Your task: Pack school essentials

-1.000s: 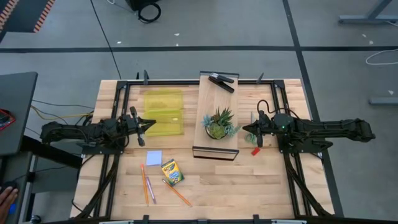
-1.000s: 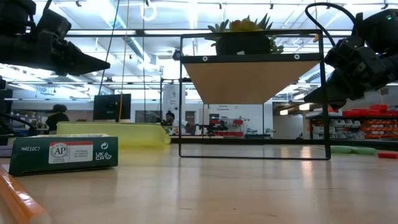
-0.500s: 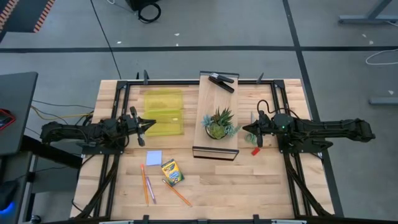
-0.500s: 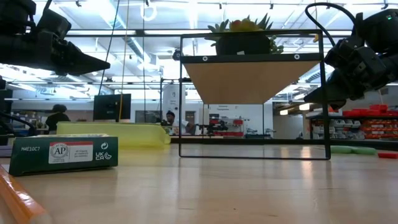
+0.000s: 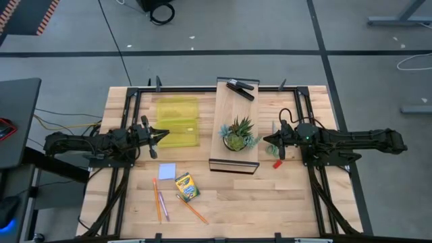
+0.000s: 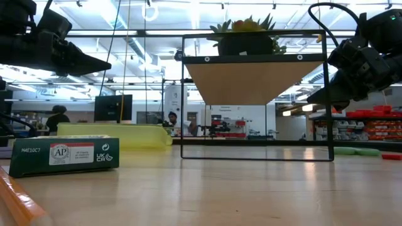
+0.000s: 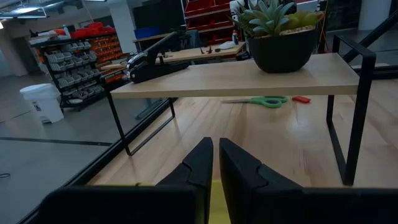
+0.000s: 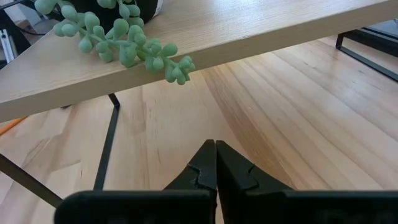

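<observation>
The yellow-and-green crayon box (image 5: 187,187) lies flat on the table near its front edge, and shows in the low view as a dark green box (image 6: 64,155). The pale blue square pad (image 5: 167,171) lies beside it. Thin orange and pink pencils (image 5: 160,203) lie flat nearer the front edge. The tiny red block (image 5: 277,164) sits just below my right gripper (image 5: 266,141), which is shut in the air beside the raised shelf. My left gripper (image 5: 164,133) is shut and hovers over the yellow case (image 5: 178,121).
A wooden shelf on a black frame (image 5: 236,125) stands mid-table and carries a green spiky potted plant (image 5: 237,134) and a black stapler (image 5: 240,88). Green scissors (image 7: 264,101) lie beyond the shelf in the left wrist view. Bare wood lies near the front right corner.
</observation>
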